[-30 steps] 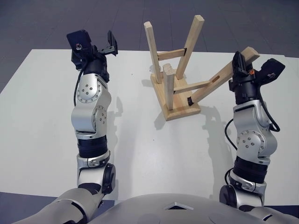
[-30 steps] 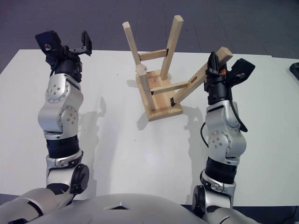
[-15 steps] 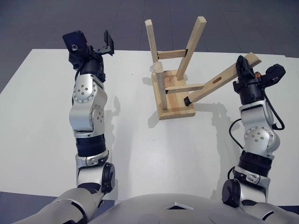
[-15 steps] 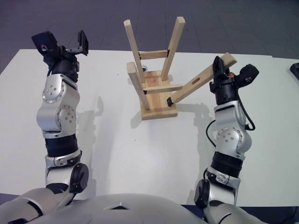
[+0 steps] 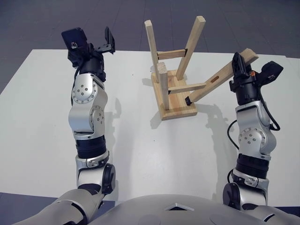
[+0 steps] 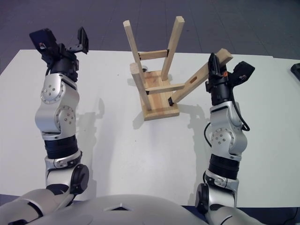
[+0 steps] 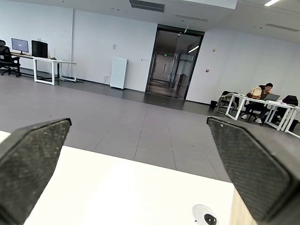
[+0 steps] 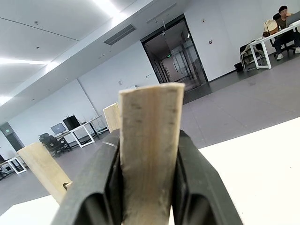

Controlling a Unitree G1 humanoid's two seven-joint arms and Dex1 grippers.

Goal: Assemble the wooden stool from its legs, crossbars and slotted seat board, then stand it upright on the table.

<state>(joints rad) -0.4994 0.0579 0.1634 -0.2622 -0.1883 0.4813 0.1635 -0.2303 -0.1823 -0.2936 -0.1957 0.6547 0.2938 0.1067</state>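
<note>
Tipping of stool, upper centre, is risked if leg clamped in right tool is levered w/ left tool spread, idle.

Likely office: desks, monitors.

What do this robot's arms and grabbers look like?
The left arm and right arm are rounded silver shells with black joint bands, bolted round discs and black cables. The left end effector and right end effector are black; the left's pads look cross-hatched.
</note>
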